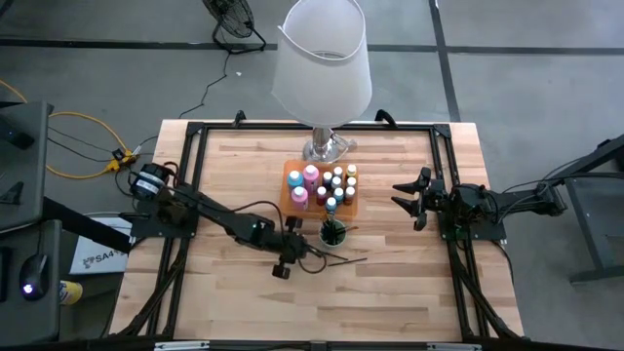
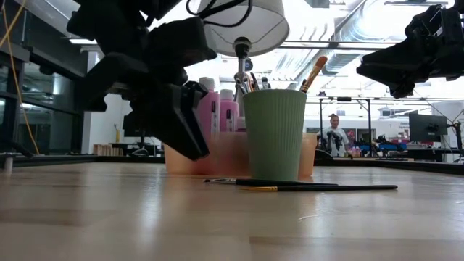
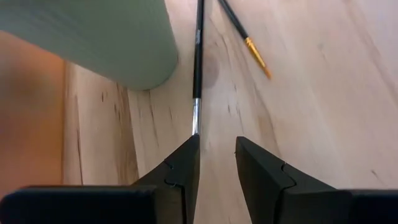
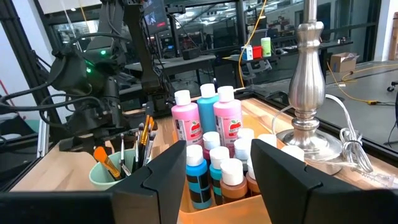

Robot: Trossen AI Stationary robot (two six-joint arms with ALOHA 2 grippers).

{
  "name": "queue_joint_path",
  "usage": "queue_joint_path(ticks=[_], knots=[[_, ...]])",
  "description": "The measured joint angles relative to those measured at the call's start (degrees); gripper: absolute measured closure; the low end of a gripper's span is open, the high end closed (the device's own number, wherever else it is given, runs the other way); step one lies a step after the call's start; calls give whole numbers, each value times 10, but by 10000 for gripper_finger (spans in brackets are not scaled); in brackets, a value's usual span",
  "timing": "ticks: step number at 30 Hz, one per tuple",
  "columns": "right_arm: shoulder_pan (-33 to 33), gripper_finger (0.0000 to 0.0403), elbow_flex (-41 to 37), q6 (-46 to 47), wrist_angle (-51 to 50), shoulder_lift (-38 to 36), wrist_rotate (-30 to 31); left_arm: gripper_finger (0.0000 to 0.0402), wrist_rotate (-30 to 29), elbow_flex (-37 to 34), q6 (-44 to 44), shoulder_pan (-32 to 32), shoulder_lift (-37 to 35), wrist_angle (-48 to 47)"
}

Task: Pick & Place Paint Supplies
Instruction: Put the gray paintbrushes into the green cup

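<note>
Two thin dark brushes lie flat on the wood table: one with a silver ferrule (image 3: 198, 62) and one with a gold ferrule (image 3: 247, 43), both just to the near side of the green cup (image 1: 332, 232). More brushes (image 4: 144, 140) stand in that cup. My left gripper (image 3: 217, 149) hovers open and narrow at the bristle end of the silver-ferruled brush, slanting down, with nothing between its fingers. An orange tray (image 1: 291, 181) holds pink bottles (image 4: 227, 118), a teal bottle (image 4: 208, 99) and several small capped bottles (image 4: 219, 163). My right gripper (image 4: 217, 168) waits open near the table's right edge.
A tall lamp with a white shade (image 1: 322, 58) stands on a silver base (image 4: 308, 93) just beyond the tray. A black frame (image 1: 195, 156) borders the table. Bare wood (image 1: 390, 292) lies toward the near edge.
</note>
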Motion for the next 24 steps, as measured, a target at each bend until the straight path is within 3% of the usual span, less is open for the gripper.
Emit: queue_joint_path(ticks=[24], knots=[[0, 229, 0, 0, 0, 0, 0, 303, 8, -8, 31, 25, 32, 40]])
